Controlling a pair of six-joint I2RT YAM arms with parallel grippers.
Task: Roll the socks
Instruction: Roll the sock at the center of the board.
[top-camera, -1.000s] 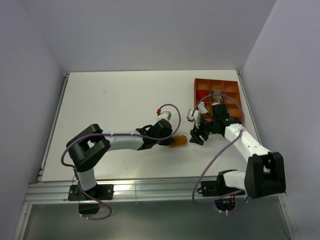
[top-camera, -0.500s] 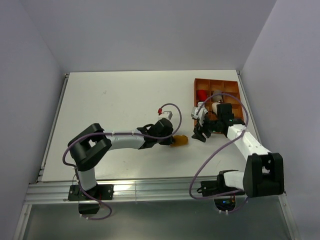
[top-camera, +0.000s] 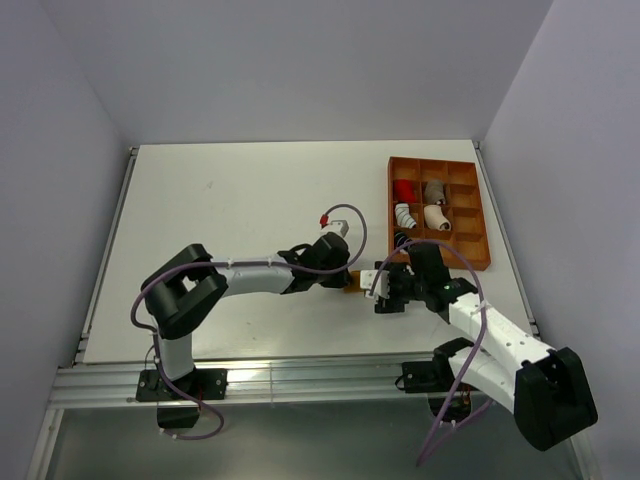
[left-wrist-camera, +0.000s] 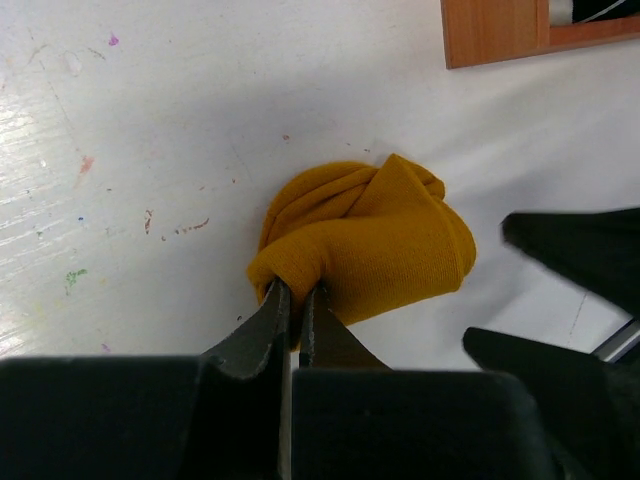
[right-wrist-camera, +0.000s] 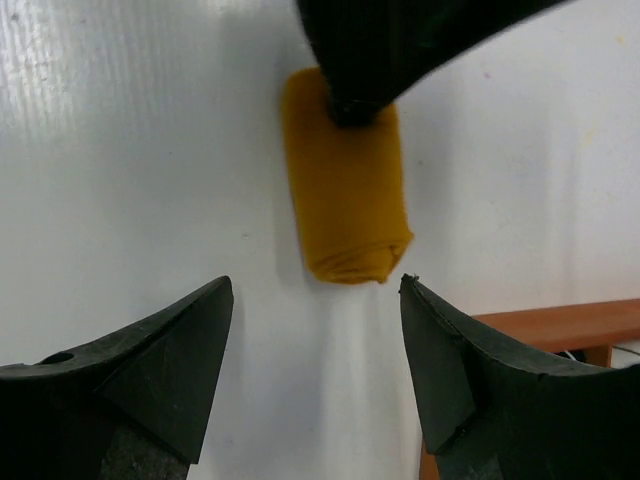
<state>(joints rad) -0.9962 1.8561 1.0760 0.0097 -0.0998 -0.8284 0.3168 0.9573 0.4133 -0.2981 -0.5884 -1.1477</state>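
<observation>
- Mustard-orange sock (left-wrist-camera: 370, 235) rolled into a fat bundle, lying on the white table (top-camera: 250, 200) just off the near left corner of the orange tray (top-camera: 430, 161). Outside the tray and not touching it.
- From the right wrist, a short cylinder with one end folded over and the tray's edge (right-wrist-camera: 560, 320) close by.
- Left gripper (left-wrist-camera: 292, 292) pinched tight on a fold at the end of the roll farthest from the tray. Jaws almost meeting, with only fabric between them.
- Right gripper (right-wrist-camera: 315, 285) spread wide and gripping nothing, poised on the tray side of the roll with one finger to either side of the roll's end (no contact visible, height above the table hard to judge).
- Overhead, both grippers nose to nose at the roll, on the near side of the tray's left corner. Only a sliver of orange fabric showing between them.
- Inside the tray: red bundle (top-camera: 403, 190) and grey bundle (top-camera: 434, 190) side by side in neighbouring compartments.
- Directly on the near side of the red bundle, a pale banded roll (top-camera: 405, 215), possibly the black-and-white striped sock, though too small to be sure.
- Beside that, on the near side of the grey bundle, a second pale roll (top-camera: 437, 217).
</observation>
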